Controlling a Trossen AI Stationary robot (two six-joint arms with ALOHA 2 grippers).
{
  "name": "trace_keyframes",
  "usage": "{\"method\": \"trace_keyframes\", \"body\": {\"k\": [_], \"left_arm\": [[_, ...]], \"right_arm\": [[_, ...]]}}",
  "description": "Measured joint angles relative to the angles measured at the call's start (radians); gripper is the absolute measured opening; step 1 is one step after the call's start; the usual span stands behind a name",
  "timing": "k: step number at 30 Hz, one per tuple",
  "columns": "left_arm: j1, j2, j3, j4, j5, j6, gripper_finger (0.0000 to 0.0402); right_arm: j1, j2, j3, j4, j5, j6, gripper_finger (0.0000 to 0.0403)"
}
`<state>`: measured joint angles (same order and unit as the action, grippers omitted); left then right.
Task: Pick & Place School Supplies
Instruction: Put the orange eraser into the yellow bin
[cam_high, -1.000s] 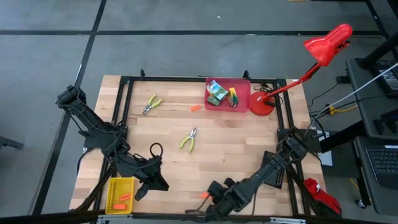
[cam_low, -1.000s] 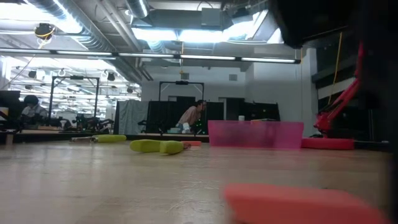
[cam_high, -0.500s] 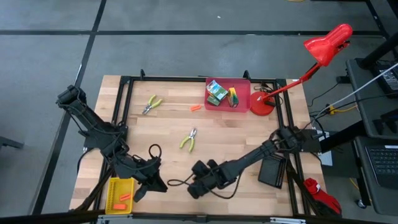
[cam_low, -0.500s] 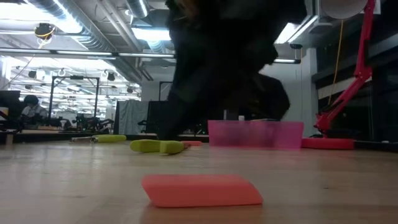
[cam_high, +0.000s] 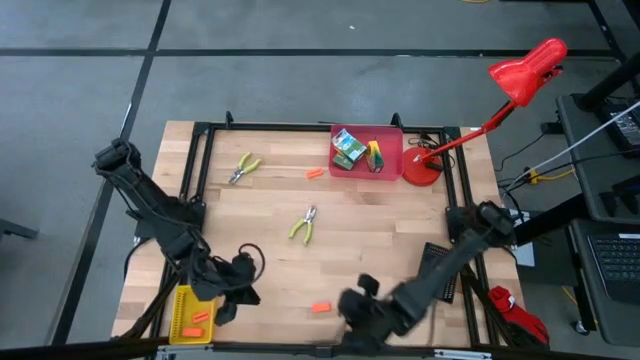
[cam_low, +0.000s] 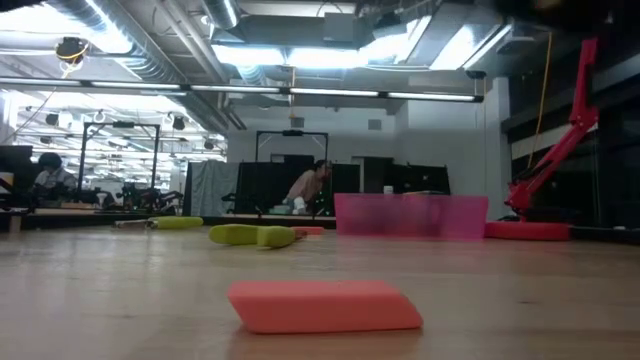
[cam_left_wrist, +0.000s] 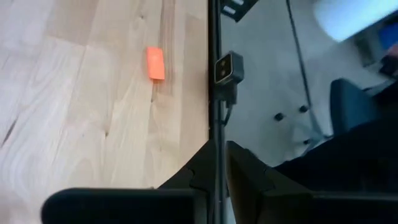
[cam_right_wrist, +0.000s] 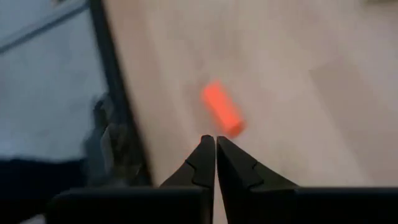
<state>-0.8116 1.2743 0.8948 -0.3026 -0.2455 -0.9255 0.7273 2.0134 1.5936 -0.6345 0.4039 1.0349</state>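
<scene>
One orange stick (cam_high: 320, 307) lies flat on the wood near the table's near edge, large in the low view (cam_low: 322, 305). My right gripper (cam_high: 345, 303) is shut just right of it, touching nothing; its wrist view shows the stick (cam_right_wrist: 222, 109) just beyond the fingertips (cam_right_wrist: 216, 142). My left gripper (cam_high: 250, 295) is shut beside the yellow bin (cam_high: 178, 300) and faces the same stick (cam_left_wrist: 155, 63). Two pliers (cam_high: 243, 167) (cam_high: 304, 224) and another orange stick (cam_high: 314, 173) lie farther back. Crayon boxes (cam_high: 348, 148) sit in the red bin (cam_high: 392, 150).
The yellow bin holds two orange sticks (cam_high: 200, 317). A red desk lamp's base (cam_high: 421, 170) stands right of the red bin. A black bin (cam_high: 432, 255) lies partly under my right arm. A black frame (cam_high: 205, 130) rings the table, with a small camera (cam_left_wrist: 227, 67) on its near rail.
My right gripper swung from the near edge toward the table's left and far side, over the orange stick, then drew back right and near. The stick shifted a little left and away from the near edge, then lay still. Both grippers stayed shut.
</scene>
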Motion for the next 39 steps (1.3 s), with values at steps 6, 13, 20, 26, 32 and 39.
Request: {"method": "trace_keyframes", "body": {"k": [6,13,20,26,32,39], "left_arm": [[0.023,0.113,0.0,0.099,0.032,0.098,0.0053],[0.077,0.21,0.0,0.247,0.064,0.126,0.0103],[0.097,0.186,0.0,0.25,0.064,0.139,0.0127],[0.091,0.148,0.0,0.204,0.064,0.14,0.0123],[0.071,0.124,0.0,0.164,0.064,0.126,0.0113],[0.059,0.123,0.0,0.146,0.064,0.101,0.0106]], "right_arm": [[0.128,-0.002,0.0,0.017,0.008,0.072,0.0039],[0.124,0.016,0.0,-0.102,-0.005,0.165,0.0022],[0.023,0.114,-0.001,-0.024,-0.111,0.021,0.0003],[-0.039,0.171,-0.001,0.059,-0.16,-0.05,0.0002],[-0.074,0.188,0.0,0.122,-0.179,-0.097,0.0001],[-0.085,0.222,0.0,0.156,-0.228,-0.12,0.0001]]}}
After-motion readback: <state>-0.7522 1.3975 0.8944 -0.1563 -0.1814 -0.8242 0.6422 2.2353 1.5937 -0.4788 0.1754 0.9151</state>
